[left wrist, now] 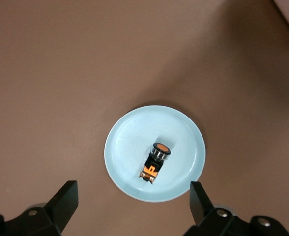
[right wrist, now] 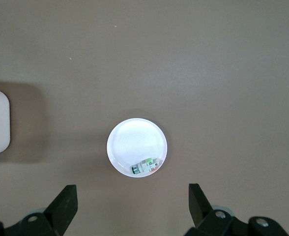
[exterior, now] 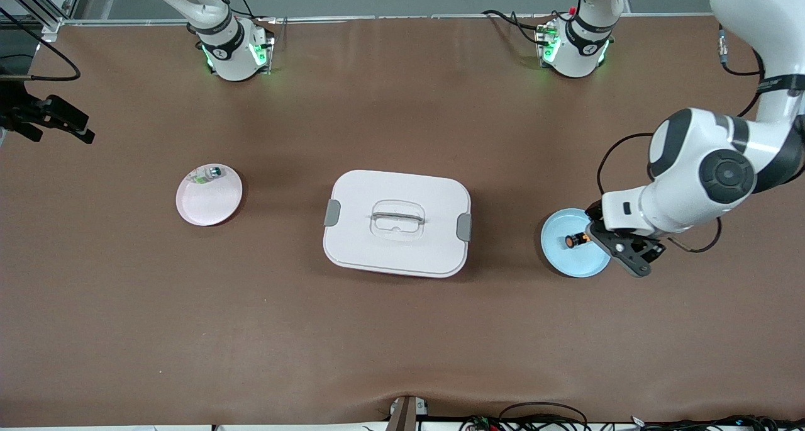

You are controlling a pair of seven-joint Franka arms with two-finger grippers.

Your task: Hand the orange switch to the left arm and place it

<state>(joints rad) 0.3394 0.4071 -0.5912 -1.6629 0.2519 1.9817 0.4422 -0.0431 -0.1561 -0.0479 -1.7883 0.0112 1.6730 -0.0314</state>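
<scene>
Brown table: orange switch (exterior: 574, 241) lies flat on blue plate (exterior: 575, 264), cap toward box (exterior: 397, 223); both jaws spread.

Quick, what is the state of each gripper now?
Left gripper: open, empty, over the blue plate with the orange switch.
Right gripper: open, empty, over the pink plate.

The whole brown table (exterior: 402, 330) is seen from high across it. Straight down from each wrist, one round plate is viewed: pale blue (left wrist: 184, 128), pink-white (right wrist: 134, 137); both appear in the front view.
</scene>
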